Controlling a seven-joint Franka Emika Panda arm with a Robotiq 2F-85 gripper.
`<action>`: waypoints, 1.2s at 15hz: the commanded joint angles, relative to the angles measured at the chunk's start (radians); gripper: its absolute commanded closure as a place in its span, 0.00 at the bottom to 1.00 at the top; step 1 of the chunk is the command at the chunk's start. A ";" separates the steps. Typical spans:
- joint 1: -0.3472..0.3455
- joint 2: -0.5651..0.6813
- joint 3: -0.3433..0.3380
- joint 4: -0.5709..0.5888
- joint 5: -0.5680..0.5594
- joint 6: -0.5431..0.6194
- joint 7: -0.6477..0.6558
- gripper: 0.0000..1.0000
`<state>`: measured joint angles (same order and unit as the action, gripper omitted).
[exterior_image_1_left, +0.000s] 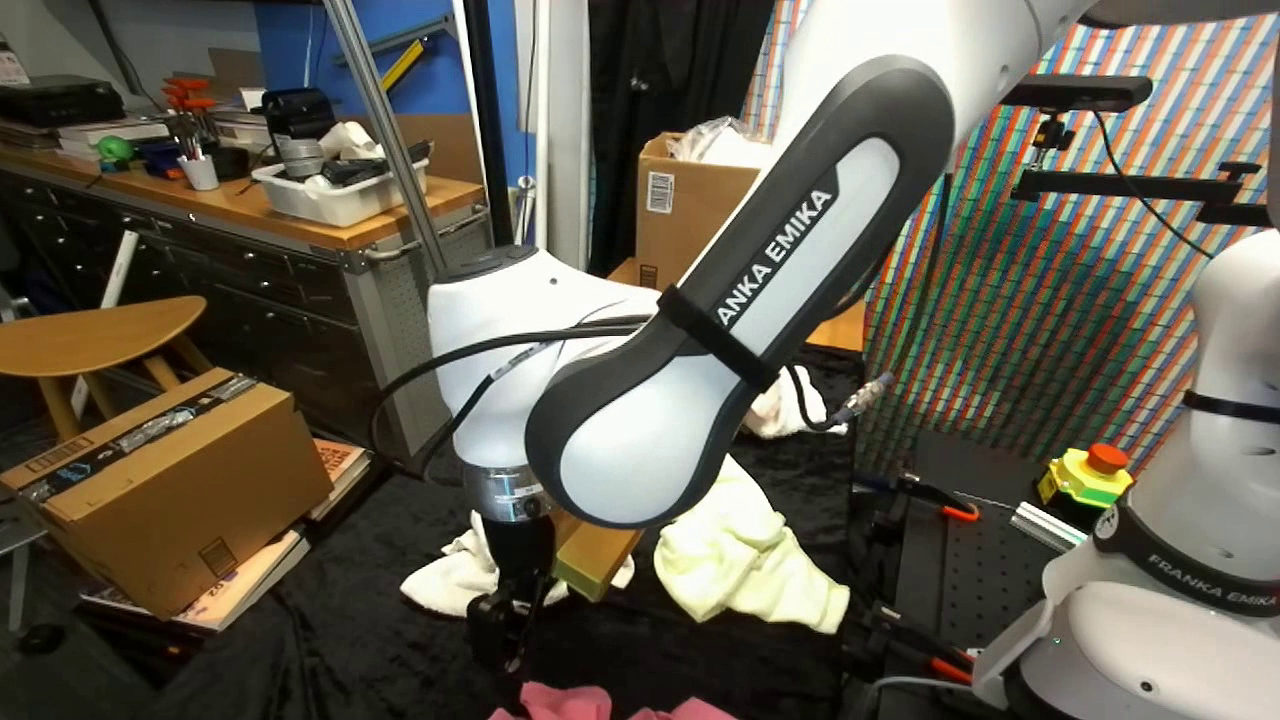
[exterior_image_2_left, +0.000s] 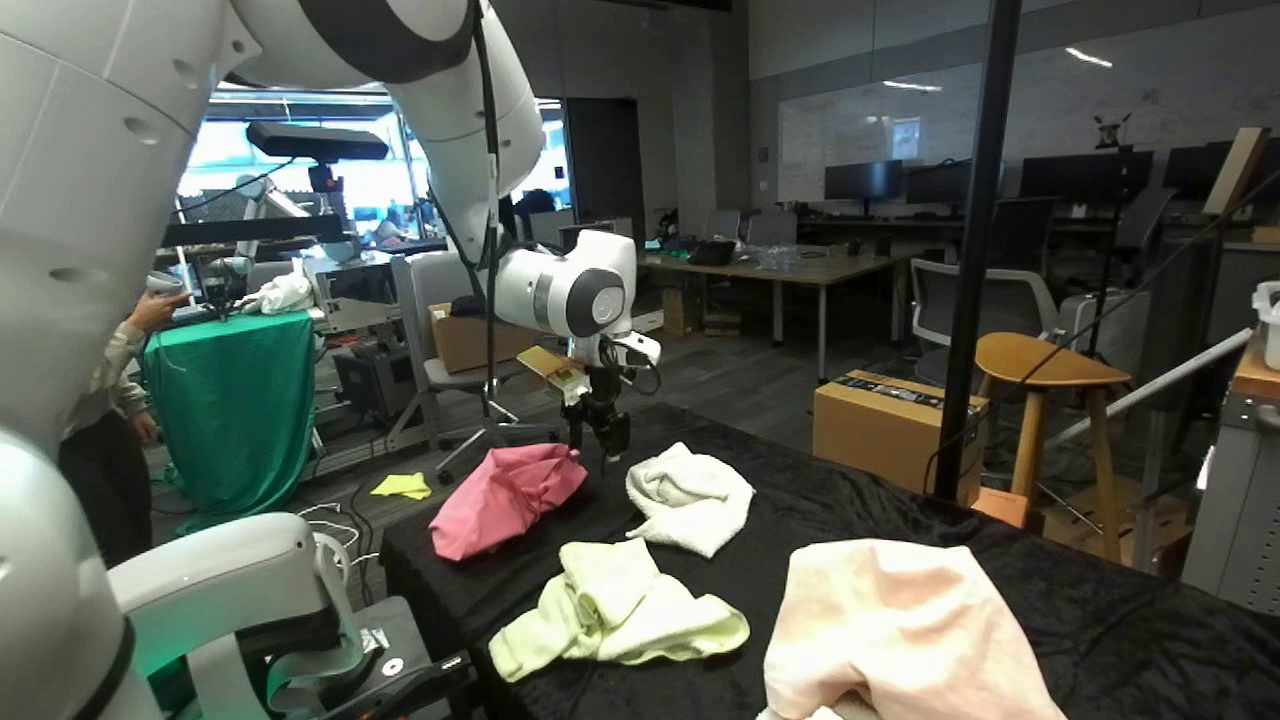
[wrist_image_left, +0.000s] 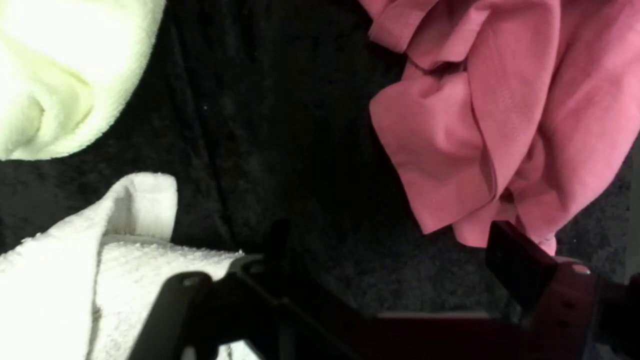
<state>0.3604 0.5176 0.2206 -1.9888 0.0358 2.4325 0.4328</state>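
The tool (wrist_image_left: 392, 242) hangs spread wide near the pink cloth (wrist_image_left: 512, 107).

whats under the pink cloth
Black fabric shows along the edges of the pink cloth, so the cloth appears to lie on it. Whatever is directly beneath the crumpled folds is covered and cannot be seen in any view.

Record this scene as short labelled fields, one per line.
Jaws: open, holding nothing
Nearest: crumpled pink cloth, white cloth
Contact: no clear touch visible
Surface: black fabric
Also on it: pale yellow-green cloth, peach cloth
Beyond it, in an exterior view: cardboard box, wooden stool
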 joint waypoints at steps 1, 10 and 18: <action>0.024 0.053 -0.012 0.066 0.010 -0.041 -0.029 0.00; 0.102 0.087 -0.107 0.096 -0.131 -0.024 0.014 0.00; 0.166 0.086 -0.196 0.102 -0.313 0.035 0.084 0.00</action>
<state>0.4904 0.5952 0.0685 -1.9125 -0.2101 2.4412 0.4711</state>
